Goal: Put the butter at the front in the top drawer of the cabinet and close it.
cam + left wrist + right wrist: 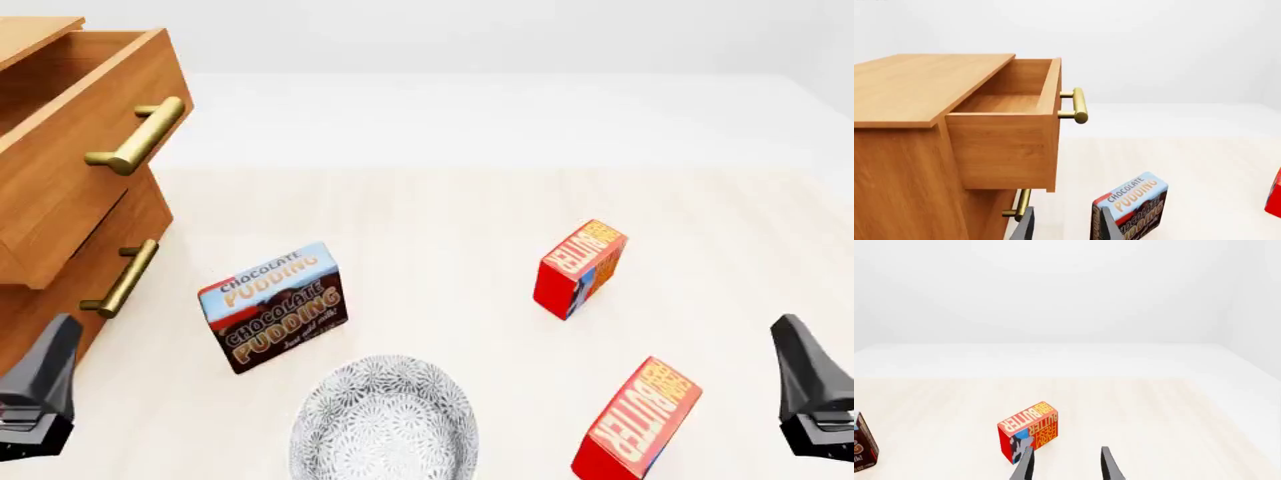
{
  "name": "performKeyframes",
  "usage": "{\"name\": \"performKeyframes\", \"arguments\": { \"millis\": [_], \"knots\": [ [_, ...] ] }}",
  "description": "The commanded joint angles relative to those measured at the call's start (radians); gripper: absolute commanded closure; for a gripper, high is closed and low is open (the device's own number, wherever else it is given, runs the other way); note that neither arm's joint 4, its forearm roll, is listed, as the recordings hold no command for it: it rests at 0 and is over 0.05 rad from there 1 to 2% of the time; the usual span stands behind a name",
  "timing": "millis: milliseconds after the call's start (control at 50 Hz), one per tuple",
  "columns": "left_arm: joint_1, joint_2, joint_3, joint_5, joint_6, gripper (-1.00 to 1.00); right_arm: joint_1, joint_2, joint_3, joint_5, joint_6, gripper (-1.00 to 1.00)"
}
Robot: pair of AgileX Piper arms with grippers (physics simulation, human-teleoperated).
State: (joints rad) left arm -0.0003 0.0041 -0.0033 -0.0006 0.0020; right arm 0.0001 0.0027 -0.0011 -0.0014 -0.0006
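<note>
The right tool (1064,465) stands wide and holds nothing. Two alike boxes invite error: the butter (638,420) nearest it, not the farther box (581,268), belongs in the top drawer (74,130).

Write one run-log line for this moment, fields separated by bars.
top drawer: open, nothing seen inside | front butter: on table | left gripper: open | right gripper: open, holds nothing

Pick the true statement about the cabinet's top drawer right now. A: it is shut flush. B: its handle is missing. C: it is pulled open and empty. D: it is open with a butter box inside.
C: in the left wrist view the top drawer juts out from the cabinet, its bare wooden floor showing and nothing inside.
</note>
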Motion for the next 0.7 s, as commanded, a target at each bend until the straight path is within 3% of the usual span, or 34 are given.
{"name": "performKeyframes", "arguments": {
  "millis": [20, 300, 440, 460, 540, 560, 660, 700],
  "knots": [
    [-0.001, 0.011, -0.010, -0.002, 0.008, -1.00, 0.000, 0.004, -0.001, -0.003, -0.001, -1.00],
    [-0.007, 0.007, -0.017, 0.007, -0.001, -1.00, 0.000, 0.002, 0.000, -0.003, -0.002, -1.00],
    [0.026, -0.004, -0.041, 0.012, 0.031, -1.00, 0.000, 0.001, 0.000, -0.001, -0.002, -1.00],
    [0.071, -0.004, -0.053, 0.022, 0.032, -1.00, 0.000, 0.001, 0.000, -0.001, -0.002, -1.00],
    [0.120, -0.004, -0.108, 0.097, 0.011, -1.00, 0.001, 0.000, 0.000, -0.001, -0.002, -1.00],
    [0.150, -0.003, -0.127, 0.179, -0.029, -1.00, 0.001, 0.000, 0.000, -0.001, -0.002, -1.00],
    [0.137, -0.004, -0.185, 0.248, -0.036, -1.00, 0.001, 0.000, 0.000, -0.001, -0.002, -1.00],
    [0.145, -0.004, -0.255, 0.321, -0.063, -1.00, 0.001, 0.001, 0.000, -0.001, -0.002, -1.00]
  ]
}}
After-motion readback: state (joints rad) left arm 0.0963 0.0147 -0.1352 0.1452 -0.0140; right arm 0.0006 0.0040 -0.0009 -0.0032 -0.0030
